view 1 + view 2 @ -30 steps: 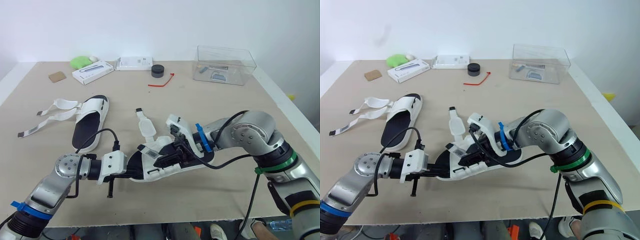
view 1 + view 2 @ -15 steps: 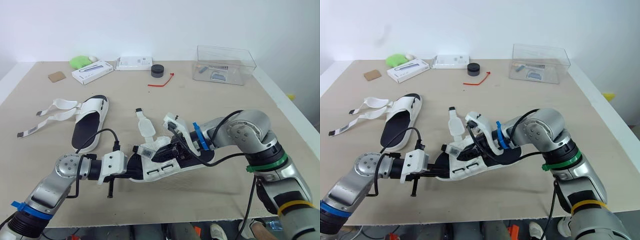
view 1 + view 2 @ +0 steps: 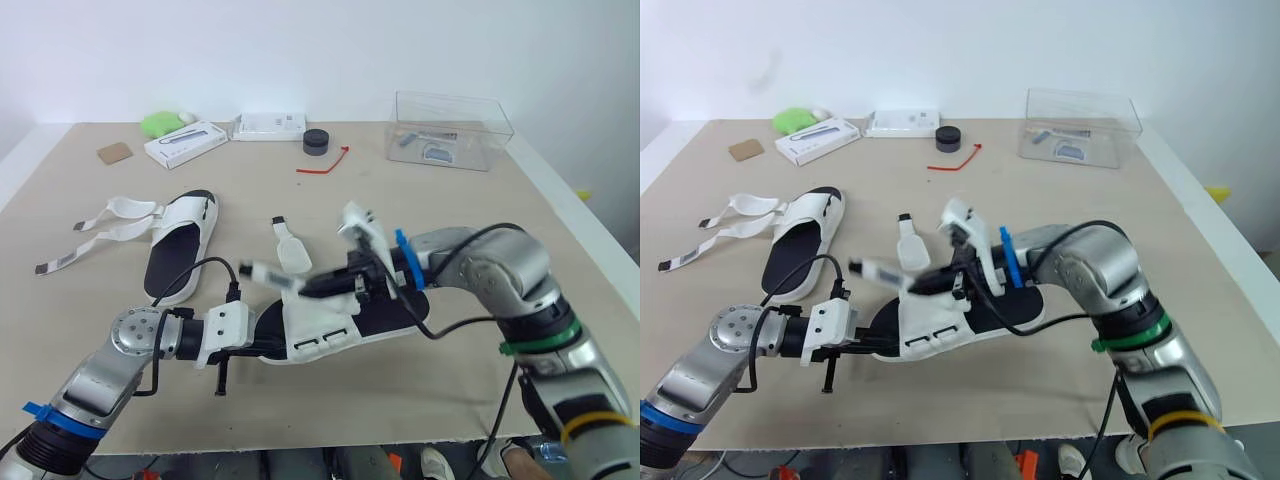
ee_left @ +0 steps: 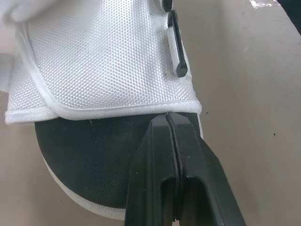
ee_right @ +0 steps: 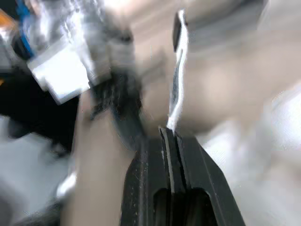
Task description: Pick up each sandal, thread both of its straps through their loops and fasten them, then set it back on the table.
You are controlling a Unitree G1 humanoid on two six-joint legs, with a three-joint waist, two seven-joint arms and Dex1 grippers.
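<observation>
A white sandal (image 3: 330, 328) with a black footbed lies at the table's middle front. My left gripper (image 3: 262, 336) is shut, its fingertips (image 4: 167, 123) resting on the footbed against the edge of the white mesh flap (image 4: 99, 61). My right gripper (image 3: 312, 285) is shut on one of this sandal's straps (image 3: 264, 272); the strap (image 5: 178, 66) stretches from the tips out to the left above the sandal. The second white sandal (image 3: 181, 244) lies flat at the left, its two straps (image 3: 108, 222) spread loose on the table.
A clear plastic box (image 3: 450, 131) stands at the back right. Along the far edge are a black round puck (image 3: 316, 141), a red tie (image 3: 324, 164), two white boxes (image 3: 186, 144) (image 3: 268, 125), a green object (image 3: 159, 124) and a brown card (image 3: 114, 153).
My right gripper has shut on the strap, lifted it off the sandal and drawn it up and to the left. The left gripper and the other sandal have stayed put.
</observation>
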